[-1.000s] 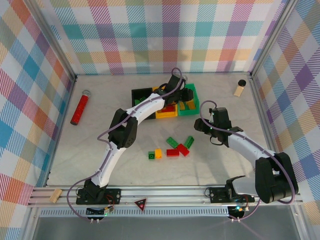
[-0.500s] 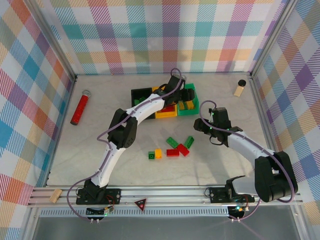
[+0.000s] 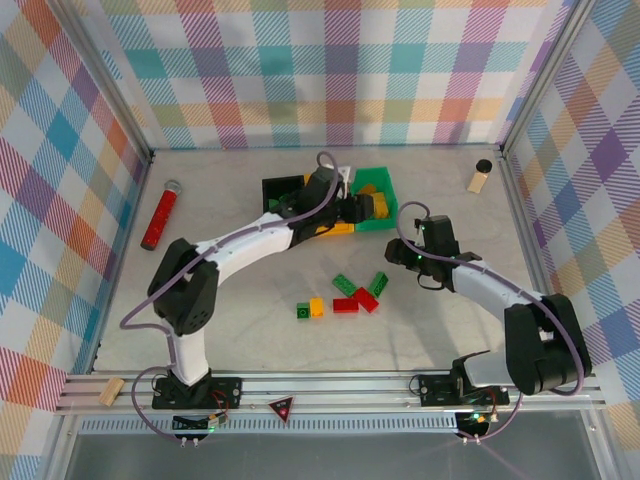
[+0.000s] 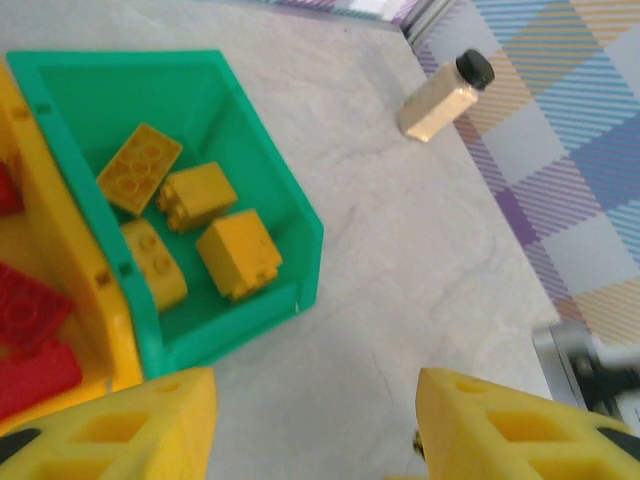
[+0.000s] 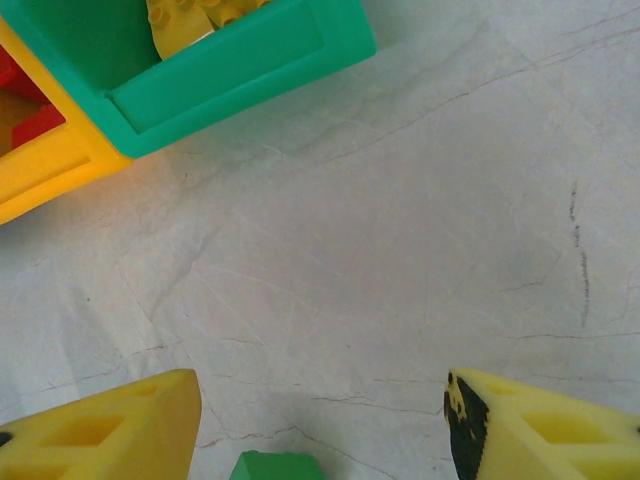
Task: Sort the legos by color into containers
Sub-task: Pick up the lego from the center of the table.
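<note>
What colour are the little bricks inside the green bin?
Those studded plastic bricks are yellow, clearest in left wrist view.

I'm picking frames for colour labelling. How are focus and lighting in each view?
Top external: even light, soft shadows, loose legos sharp. Left wrist: slightly blurred, yet yellow bricks in the green bin stay legible. Right wrist: tabletop crisp, faint shadow beside the green bin, fingers soft.

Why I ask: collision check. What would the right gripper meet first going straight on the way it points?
Probably the green lego just ahead between the right gripper's open fingers, or bare table beside it; depth is unclear. The green bin lies farther off, leftward.
</note>
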Available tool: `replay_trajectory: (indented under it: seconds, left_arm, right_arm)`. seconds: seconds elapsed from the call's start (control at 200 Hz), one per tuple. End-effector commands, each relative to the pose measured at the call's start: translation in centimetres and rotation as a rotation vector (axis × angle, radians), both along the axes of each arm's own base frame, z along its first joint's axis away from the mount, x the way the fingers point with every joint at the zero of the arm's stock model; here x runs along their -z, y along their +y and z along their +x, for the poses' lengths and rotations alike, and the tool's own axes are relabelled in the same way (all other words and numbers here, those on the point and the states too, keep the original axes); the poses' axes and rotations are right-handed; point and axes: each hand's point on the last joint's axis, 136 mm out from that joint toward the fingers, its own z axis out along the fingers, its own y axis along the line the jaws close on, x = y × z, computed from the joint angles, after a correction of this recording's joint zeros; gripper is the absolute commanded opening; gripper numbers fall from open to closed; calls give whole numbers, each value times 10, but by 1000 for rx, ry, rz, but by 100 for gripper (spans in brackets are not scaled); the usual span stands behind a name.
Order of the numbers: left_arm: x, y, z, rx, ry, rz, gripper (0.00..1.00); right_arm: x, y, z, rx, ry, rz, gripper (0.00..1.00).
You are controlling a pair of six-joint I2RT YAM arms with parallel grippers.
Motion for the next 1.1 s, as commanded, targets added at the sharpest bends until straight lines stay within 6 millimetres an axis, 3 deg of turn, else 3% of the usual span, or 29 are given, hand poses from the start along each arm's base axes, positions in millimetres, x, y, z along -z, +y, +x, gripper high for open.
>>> replay_trajectory:
  seconds: [0.0, 0.205, 0.45, 0.635, 0.825, 1.095]
  left_arm:
    - [4, 15, -19, 3, -29, 27, 55]
    - [42, 63, -62, -61, -50, 99, 55]
    - [80, 107, -94, -119, 23, 175, 55]
    - [89, 124, -112, -130, 43, 182, 55]
    - [93, 142, -125, -163, 34, 166, 55]
    - [95, 159, -136, -179, 19, 176, 55]
  right_arm:
    - [-3, 7, 4, -12, -10, 43, 66]
    - [5, 5, 6, -6, 9, 21, 66]
    - [13, 7, 5, -20, 38, 18, 66]
    - [22, 8, -4, -43, 130, 4, 66]
    - [10, 17, -25, -63, 210, 41, 67]
    - [19, 30, -53, -62, 317, 30, 69]
